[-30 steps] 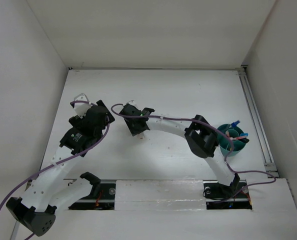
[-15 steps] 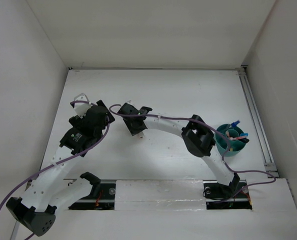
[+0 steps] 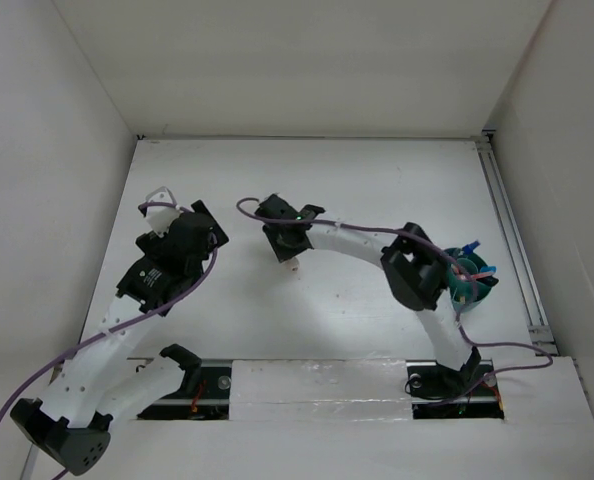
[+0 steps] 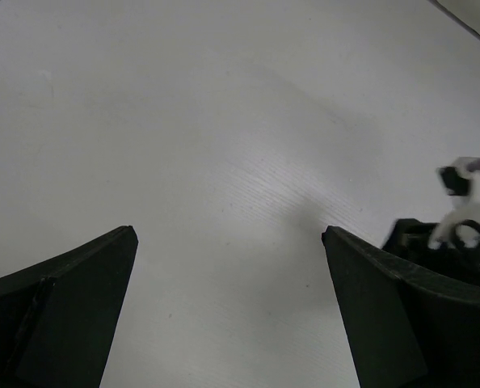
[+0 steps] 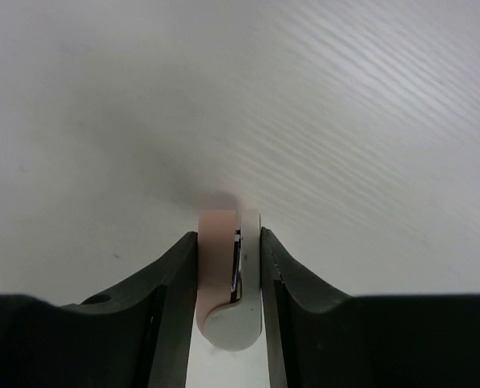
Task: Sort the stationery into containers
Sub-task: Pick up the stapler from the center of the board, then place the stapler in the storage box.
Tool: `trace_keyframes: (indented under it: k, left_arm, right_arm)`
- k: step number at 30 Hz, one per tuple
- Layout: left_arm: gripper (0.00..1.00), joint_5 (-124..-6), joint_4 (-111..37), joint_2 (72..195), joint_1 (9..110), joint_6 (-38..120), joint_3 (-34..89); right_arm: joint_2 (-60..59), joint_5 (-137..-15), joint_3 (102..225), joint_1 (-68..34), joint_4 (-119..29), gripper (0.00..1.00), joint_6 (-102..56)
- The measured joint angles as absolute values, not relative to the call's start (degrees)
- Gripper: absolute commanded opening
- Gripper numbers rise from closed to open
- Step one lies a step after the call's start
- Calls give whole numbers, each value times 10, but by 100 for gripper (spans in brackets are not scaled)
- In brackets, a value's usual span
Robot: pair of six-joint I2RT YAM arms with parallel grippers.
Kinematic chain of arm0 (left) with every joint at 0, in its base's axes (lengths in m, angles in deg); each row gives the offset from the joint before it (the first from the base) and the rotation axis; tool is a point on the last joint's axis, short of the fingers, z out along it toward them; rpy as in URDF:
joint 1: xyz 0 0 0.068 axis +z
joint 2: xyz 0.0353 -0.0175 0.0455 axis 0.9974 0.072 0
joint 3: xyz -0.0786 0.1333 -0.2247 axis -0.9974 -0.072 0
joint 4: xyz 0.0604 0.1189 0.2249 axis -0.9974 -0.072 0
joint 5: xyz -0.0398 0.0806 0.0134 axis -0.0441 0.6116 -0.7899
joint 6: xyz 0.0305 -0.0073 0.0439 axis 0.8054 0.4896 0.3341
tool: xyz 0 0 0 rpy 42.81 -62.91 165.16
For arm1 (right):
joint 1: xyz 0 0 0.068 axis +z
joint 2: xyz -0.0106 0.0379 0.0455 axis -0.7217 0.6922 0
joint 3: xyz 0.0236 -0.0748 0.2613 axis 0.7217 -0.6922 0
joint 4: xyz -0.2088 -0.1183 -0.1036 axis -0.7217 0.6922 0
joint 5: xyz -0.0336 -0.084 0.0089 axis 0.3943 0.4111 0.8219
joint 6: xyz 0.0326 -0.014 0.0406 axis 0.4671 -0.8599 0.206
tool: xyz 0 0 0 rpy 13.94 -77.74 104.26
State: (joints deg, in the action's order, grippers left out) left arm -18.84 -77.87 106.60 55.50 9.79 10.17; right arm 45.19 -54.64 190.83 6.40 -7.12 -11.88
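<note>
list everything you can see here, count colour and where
table: one, white, under everything
teal cup: one, teal, right side of the table, partly hidden by the right arm
stationery in cup: count unclear, blue and pink bits show above the rim
eraser block: one, pink and white, middle of the table, between the right gripper's jaws
cables: two, purple, one running along each arm
left gripper: one, black, open over bare table on the left
right gripper: one, black, closed on the eraser block
</note>
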Motion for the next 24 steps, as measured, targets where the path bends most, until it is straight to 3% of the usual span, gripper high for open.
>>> trace_keyframes:
  k: [5,11,18,24]
  left_arm:
    - [100,-189,-778,1064,555,98,102]
    - [100,-195,-774,1054,555,103,102]
    - [100,-214,-763,1047,555,122,102]
    - [100,-234,-748,1035,555,138,101]
  right_arm:
    - [213,-561,1675,-30,-178,0,-116]
    - [-99,-405,1508,-101,-280,0,-69]
    - [-157,-198,1453,-86,-205,0,41]
    - [-123,-52,1466,-97,22,0,242]
